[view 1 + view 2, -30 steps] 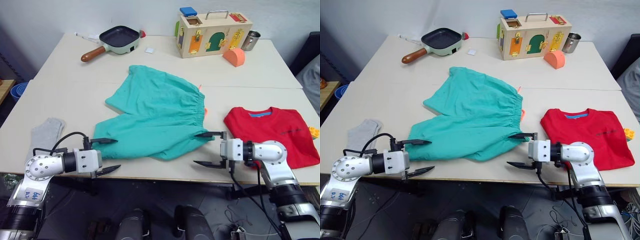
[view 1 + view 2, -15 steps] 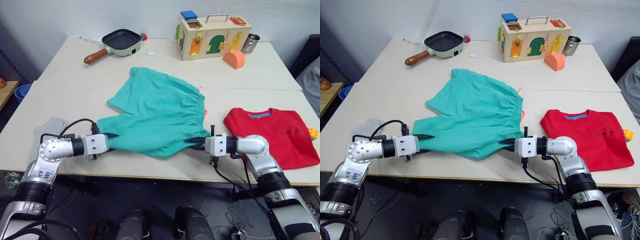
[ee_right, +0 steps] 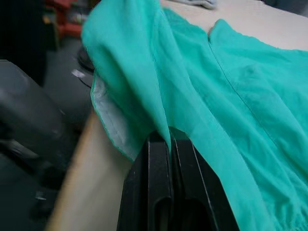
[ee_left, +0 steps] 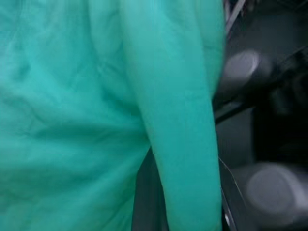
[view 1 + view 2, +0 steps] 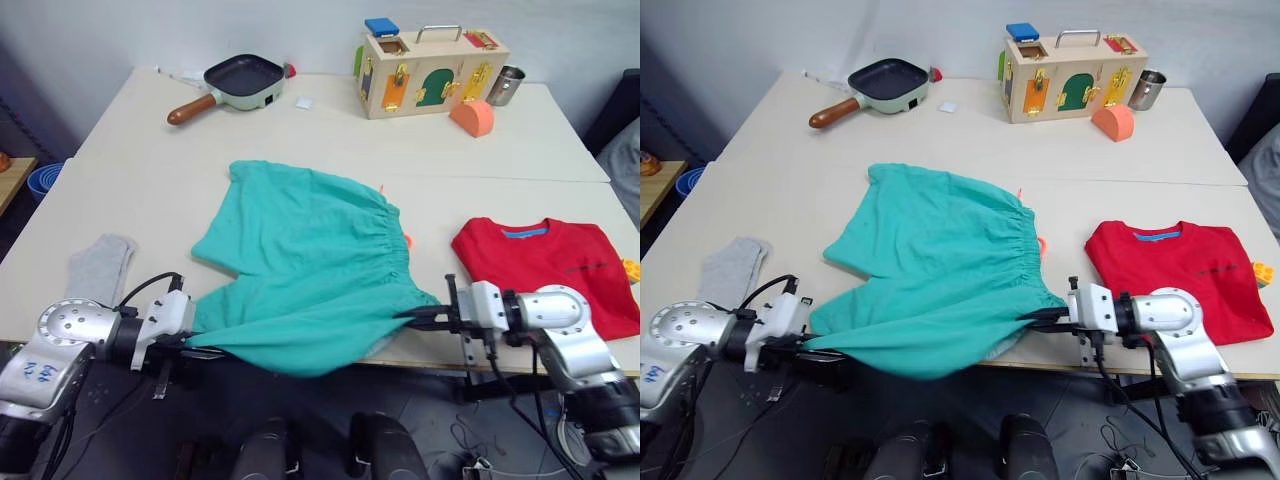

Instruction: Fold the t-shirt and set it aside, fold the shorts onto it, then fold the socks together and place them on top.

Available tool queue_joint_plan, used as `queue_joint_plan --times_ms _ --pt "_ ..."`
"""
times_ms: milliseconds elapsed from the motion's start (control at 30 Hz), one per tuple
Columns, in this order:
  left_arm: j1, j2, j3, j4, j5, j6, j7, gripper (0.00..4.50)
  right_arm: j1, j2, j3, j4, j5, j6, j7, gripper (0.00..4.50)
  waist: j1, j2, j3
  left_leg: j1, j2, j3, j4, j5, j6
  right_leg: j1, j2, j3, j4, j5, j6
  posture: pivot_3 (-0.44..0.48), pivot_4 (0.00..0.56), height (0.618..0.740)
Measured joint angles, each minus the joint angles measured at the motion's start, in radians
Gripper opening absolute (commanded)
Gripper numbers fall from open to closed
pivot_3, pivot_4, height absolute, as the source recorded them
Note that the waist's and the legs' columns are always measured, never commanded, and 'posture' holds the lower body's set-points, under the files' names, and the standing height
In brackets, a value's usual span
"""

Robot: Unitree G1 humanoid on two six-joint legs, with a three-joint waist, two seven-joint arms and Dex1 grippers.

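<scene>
From the head views, one pair of shorts (image 5: pixel 305 270) hangs over the tabletop's (image 5: pixel 130 180) near edge, pulled nearer than half a second ago, with one t-shirt (image 5: pixel 555 270) at the right edge, socks (image 5: pixel 98 268) near the left edge, and a pan (image 5: pixel 240 78), a wooden box (image 5: pixel 430 70), a cup (image 5: pixel 506 84) and an orange block (image 5: pixel 471 116) along the far edge. The left wrist view shows teal cloth draped close; the left gripper (image 5: pixel 195 335) looks clenched on the shorts' near left corner. In the right wrist view, the right gripper (image 3: pixel 169 144) is clamped on the shorts' near side by the waistband end.
</scene>
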Motion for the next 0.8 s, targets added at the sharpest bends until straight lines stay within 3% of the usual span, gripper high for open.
queue_joint_plan --times_ms 167,267,367,533,667,800 --pt "-0.008 0.05 0.103 -0.067 -0.187 0.224 -0.004 0.03 0.021 -0.073 -0.044 -0.131 0.132 0.258 -0.006 0.0 0.001 0.001 0.001 0.0 0.0 -0.002 0.0 -0.003 -0.007 0.0 0.0 0.0 0.0 0.0 0.0 0.0 0.15 0.74" --pt "-0.194 0.039 0.102 0.03 -0.235 0.333 0.028 0.03 -0.112 -0.035 -0.067 -0.109 0.215 0.446 -0.09 0.0 0.001 0.001 0.001 -0.001 0.0 -0.002 0.0 -0.001 -0.007 -0.001 0.001 0.0 0.001 0.0 0.0 0.0 0.15 0.74" --pt "-0.428 -0.045 0.088 0.193 -0.242 0.396 0.097 0.03 -0.222 0.028 -0.108 -0.051 0.258 0.581 -0.213 0.0 0.008 0.001 0.001 -0.001 -0.001 -0.003 0.0 0.001 -0.003 -0.001 0.002 -0.001 0.001 0.0 0.0 0.0 0.15 0.74" --pt "-0.746 -0.228 0.03 0.622 -0.1 0.356 0.235 0.03 -0.359 0.217 -0.103 0.131 0.176 0.617 -0.405 0.0 0.02 0.0 0.0 -0.009 -0.003 -0.001 0.001 0.004 -0.001 -0.006 0.009 -0.002 0.005 0.001 0.001 0.0 0.15 0.74" --pt "-0.851 -0.291 0.013 0.811 -0.009 0.278 0.27 0.03 -0.438 0.295 -0.103 0.233 0.087 0.591 -0.494 0.0 0.018 -0.001 0.0 -0.02 -0.003 0.001 0.002 0.005 0.0 -0.017 0.013 0.0 0.004 0.002 0.004 0.0 0.15 0.74" --pt "-0.936 -0.339 0.016 0.983 0.071 0.183 0.313 0.03 -0.475 0.374 -0.107 0.334 0.012 0.516 -0.572 0.0 0.017 -0.001 0.0 -0.021 -0.002 0.0 0.002 0.005 0.0 -0.018 0.015 0.0 0.004 0.002 0.004 0.0 0.15 0.74"
